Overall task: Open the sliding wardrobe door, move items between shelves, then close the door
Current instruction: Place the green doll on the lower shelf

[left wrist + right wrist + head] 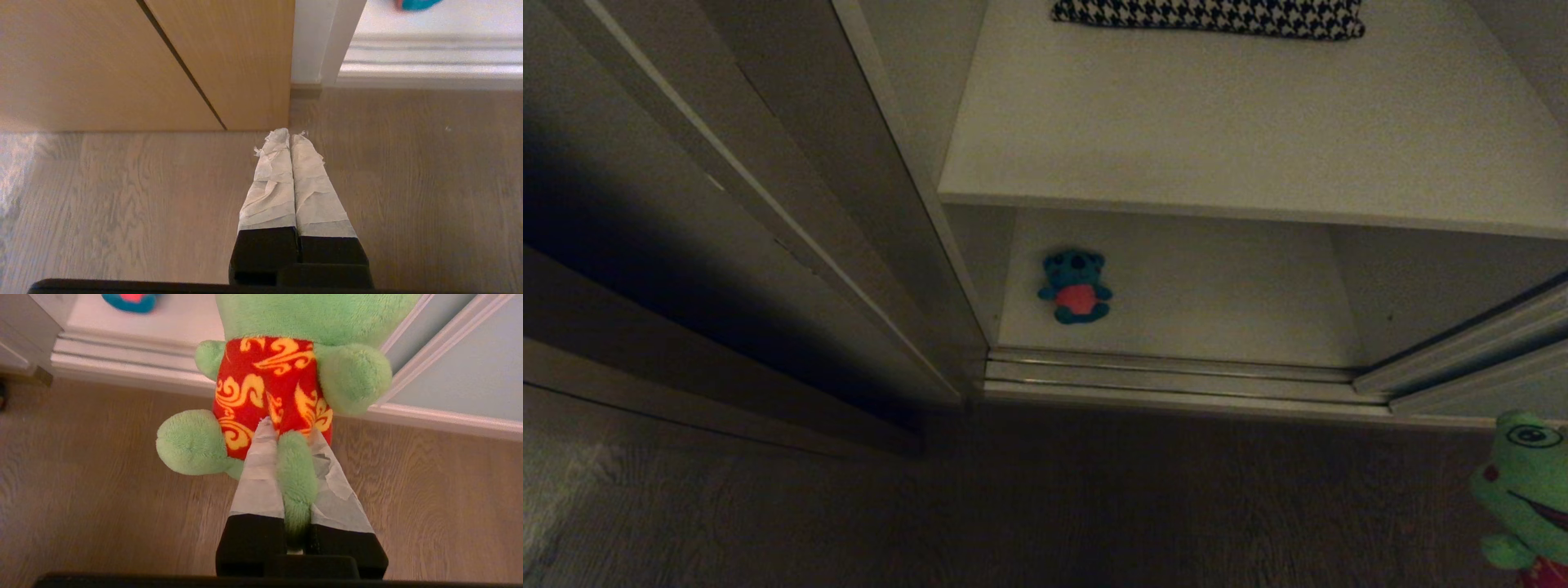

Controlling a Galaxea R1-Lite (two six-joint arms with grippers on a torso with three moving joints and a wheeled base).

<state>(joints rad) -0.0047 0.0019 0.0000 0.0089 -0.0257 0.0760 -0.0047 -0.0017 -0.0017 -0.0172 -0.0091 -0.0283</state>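
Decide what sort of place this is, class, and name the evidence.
Probably a bedroom or dressing area at a built-in wardrobe: pale grey-green sliding door on floor tracks, white flat shelves, black-and-white houndstooth pillow, wood-grain floor.

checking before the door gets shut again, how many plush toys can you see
2: the blue plush toy lies on the lower shelf inside the wardrobe, and the green frog is held by a leg in the right gripper. Others may be hidden.

I see the blue toy (1076,287) with its red belly lying on its back on the low white shelf (1217,302), near its left end. The green frog (282,375) hangs above the floor, outside that shelf.
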